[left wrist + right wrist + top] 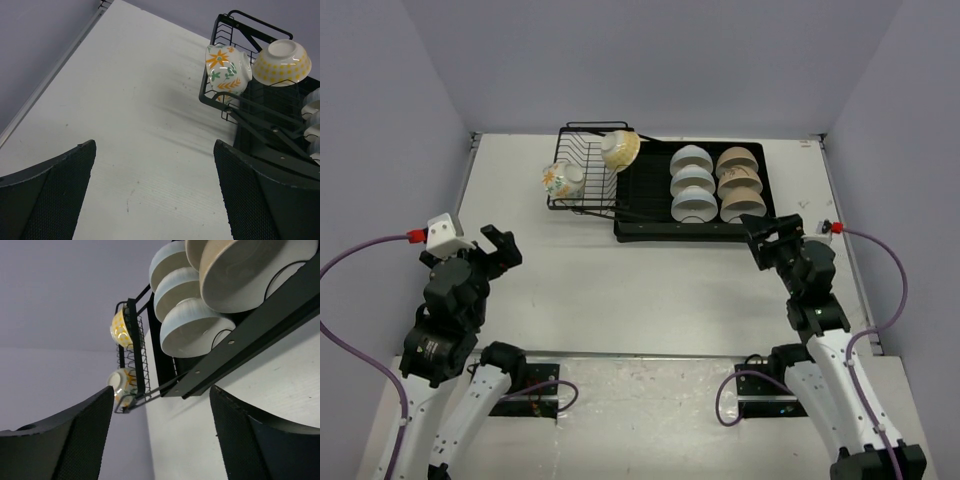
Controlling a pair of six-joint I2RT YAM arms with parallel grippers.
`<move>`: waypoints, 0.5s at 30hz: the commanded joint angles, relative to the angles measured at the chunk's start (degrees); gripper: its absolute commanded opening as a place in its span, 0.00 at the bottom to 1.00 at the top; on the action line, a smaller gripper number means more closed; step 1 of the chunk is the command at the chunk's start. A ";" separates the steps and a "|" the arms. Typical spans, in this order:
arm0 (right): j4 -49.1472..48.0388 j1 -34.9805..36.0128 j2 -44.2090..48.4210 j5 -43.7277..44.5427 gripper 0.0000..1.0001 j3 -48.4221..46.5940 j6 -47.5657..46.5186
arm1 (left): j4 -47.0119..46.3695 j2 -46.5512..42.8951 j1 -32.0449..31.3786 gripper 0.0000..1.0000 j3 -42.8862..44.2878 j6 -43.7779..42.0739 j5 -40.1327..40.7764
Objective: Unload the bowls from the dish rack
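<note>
The dish rack is a black wire basket (582,190) joined to a black drain tray (648,190) at the back of the table. Three white bowls (692,181) and three cream bowls (740,182) stand in two rows in the tray. A yellow patterned bowl (620,150) and a flowered bowl (561,180) lean in the basket. My left gripper (503,247) hangs open over bare table, well short of the flowered bowl (225,67) and the yellow bowl (281,62). My right gripper (770,232) is open just before the tray's front right corner, facing the white bowls (192,327) and a cream bowl (240,270).
The white table (620,290) is walled in by grey-violet panels on the left, back and right. Purple cables (350,260) loop beside both arms. The tray's front rim (250,335) runs below my right fingers.
</note>
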State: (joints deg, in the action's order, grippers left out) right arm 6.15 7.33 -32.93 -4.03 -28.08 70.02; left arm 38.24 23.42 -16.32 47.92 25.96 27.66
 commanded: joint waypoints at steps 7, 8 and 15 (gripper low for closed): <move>-18.71 -0.83 -14.51 5.44 0.50 0.22 13.30 | -2.20 0.31 -0.21 1.00 -0.46 -0.55 -1.29; -19.16 -1.35 -15.49 5.18 0.50 -0.22 13.74 | -2.29 0.31 -0.21 1.00 -0.46 -0.55 -1.29; -22.92 -3.55 -21.65 6.05 0.48 -1.19 14.80 | -2.47 -0.13 -0.21 1.00 -0.55 -0.73 -1.73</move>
State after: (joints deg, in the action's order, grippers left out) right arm -10.90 4.51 -53.47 -0.84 -26.57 83.00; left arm 37.85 23.42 -16.32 47.88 25.93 26.76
